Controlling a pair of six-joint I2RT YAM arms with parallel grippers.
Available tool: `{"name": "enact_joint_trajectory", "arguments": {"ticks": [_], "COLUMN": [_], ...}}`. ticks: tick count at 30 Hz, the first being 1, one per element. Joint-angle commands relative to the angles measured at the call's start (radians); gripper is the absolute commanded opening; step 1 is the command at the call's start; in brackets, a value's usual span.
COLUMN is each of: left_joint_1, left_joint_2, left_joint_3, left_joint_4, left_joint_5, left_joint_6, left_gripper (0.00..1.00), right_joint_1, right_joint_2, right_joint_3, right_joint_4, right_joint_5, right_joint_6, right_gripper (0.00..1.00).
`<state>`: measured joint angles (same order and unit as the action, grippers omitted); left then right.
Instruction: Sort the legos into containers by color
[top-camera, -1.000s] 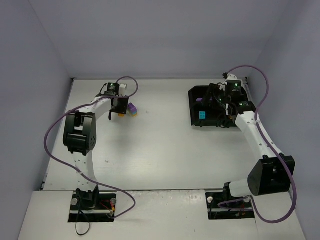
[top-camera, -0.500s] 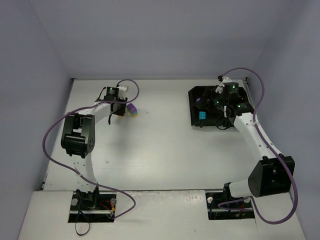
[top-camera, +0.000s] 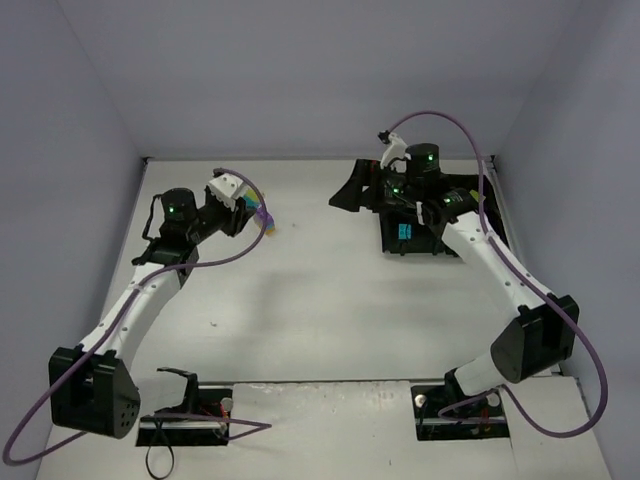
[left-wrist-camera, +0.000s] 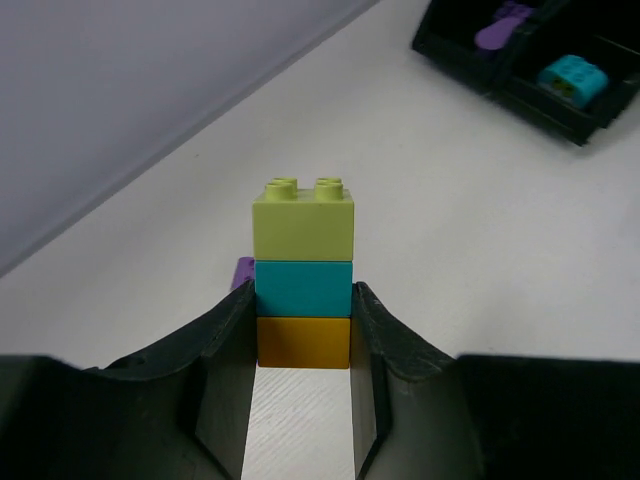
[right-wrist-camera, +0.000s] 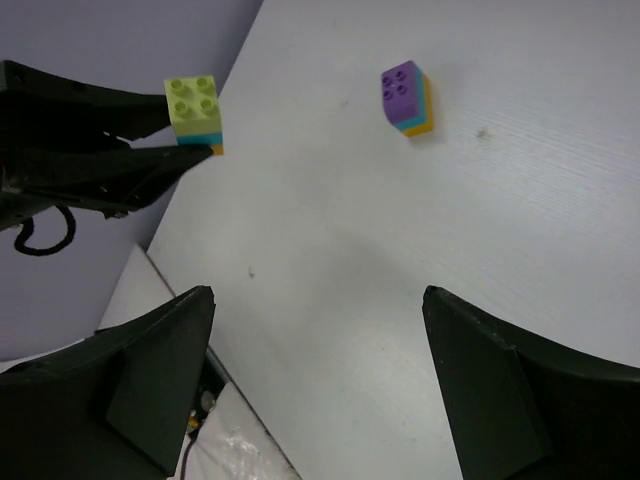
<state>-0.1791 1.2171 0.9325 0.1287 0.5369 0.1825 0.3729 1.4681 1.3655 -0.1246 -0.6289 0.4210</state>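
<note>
Left claw (left-wrist-camera: 302, 308) lifted its stack (left-wrist-camera: 302, 270), half-hiding a purple brick (left-wrist-camera: 243, 270).

Left arm (top-camera: 135, 305), right arm (top-camera: 500, 270): white tubular links, black joint housings; purple cables (top-camera: 450, 117) looped alongside; green lights (top-camera: 424, 157); matte black fingers (left-wrist-camera: 225, 370).

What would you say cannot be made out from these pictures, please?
- Top view: the right arm covers most of the black tray; one cyan brick shows inside.
- Left wrist view: the frame's corner cuts the tray off; the held stack hides all but a purple sliver of the second stack.
- Top view: both stacks are too small to count bricks.
</note>
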Motion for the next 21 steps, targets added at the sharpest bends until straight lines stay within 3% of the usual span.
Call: {"name": "enact_joint_trajectory", "arguments": {"ticks": [1, 9, 21], "left_joint_1": [-0.045, -0.131, -0.189], "left_joint_2": [-0.079, -0.211, -0.231], "left_joint_3": [-0.035, -0.055, -0.06], "left_joint_4": [0.043, -0.032, -0.038], "left_joint_5": [0.165, 0.167, 0.155], "left_joint_6": [0.098, 0.149, 0.15], "left_gripper": [0.08, 0.08, 0.08], "right_joint_1": [0.043, 0.164, 0.268], "right_joint_2": [0.038, 0.13, 0.199], "right_joint_3": [0.076, 0.165, 0.199], "right_joint_4": [0.102, 0.115, 0.115], "right_joint_5": [-0.12, -0.15, -0.124], "right_joint_6": [0.064, 0.085, 0.09], "right_gripper": [0.82, 0.79, 0.68]}}
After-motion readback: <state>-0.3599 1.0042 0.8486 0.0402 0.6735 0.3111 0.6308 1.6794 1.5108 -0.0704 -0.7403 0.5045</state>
